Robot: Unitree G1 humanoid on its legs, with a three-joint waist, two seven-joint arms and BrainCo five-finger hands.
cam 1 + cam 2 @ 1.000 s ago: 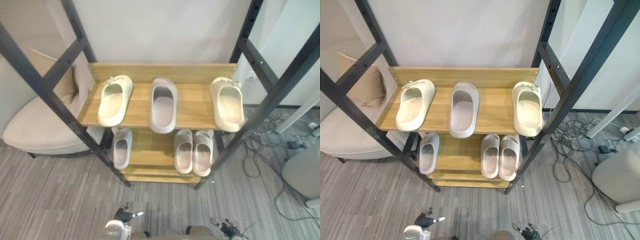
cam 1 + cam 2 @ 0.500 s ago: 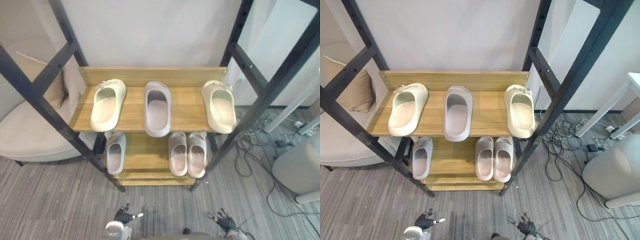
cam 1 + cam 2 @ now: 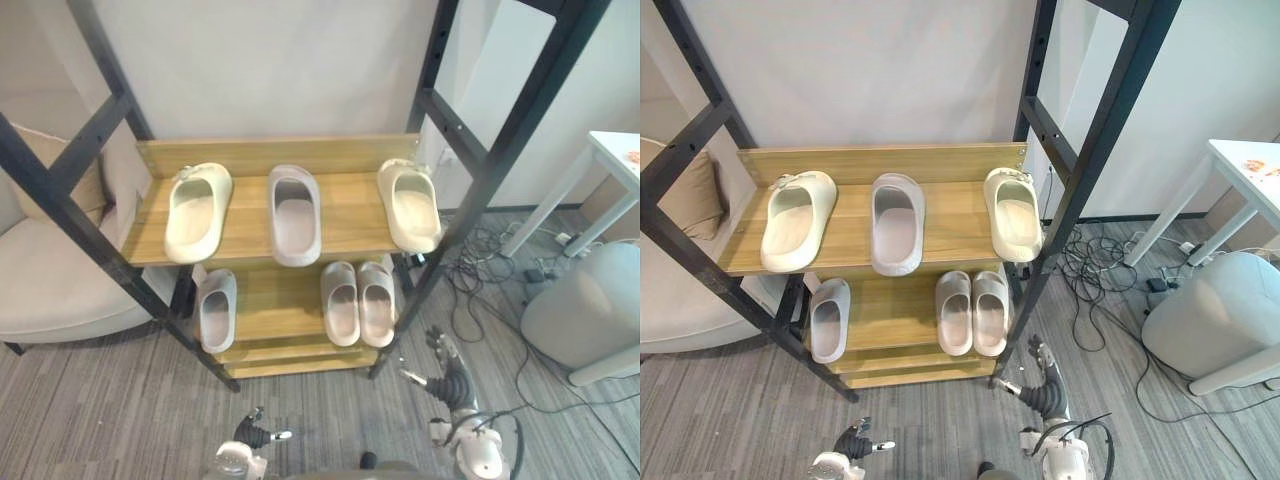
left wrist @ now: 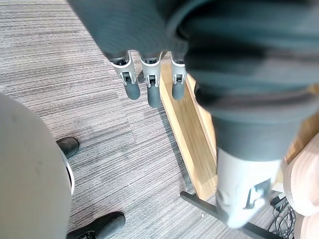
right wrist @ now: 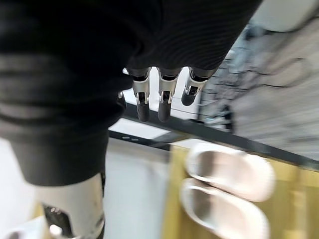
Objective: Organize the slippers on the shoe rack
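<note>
Both hands are empty, fingers straight. The left hand [image 3: 255,437] sits low over the floor. The right hand [image 3: 447,378] hangs at the foot of the shoe rack [image 3: 248,215], just beside its right front post [image 3: 455,230].

On the top shelf, the left cream slipper [image 3: 197,210] and the right cream slipper [image 3: 410,203] are split by a grey slipper [image 3: 295,213]. Its likely mate, a single grey slipper [image 3: 216,308], lies at the left of the lower shelf [image 3: 275,300]. That one is apart from a pair of pale slippers [image 3: 358,300], which seem matched, though the view is too distant to be sure.

The step in hand is probably a reach for the right cream slipper. The hand should enter between the slanted posts, grip the side wall and lift before sliding. That slipper and the middle grey one overhang the front edge, so a nudge could tip them off.

Bare wood lies between the top 3 slippers and in the middle of the lower shelf. Cables [image 3: 480,290] and a round stool [image 3: 580,310] crowd the right side.
</note>
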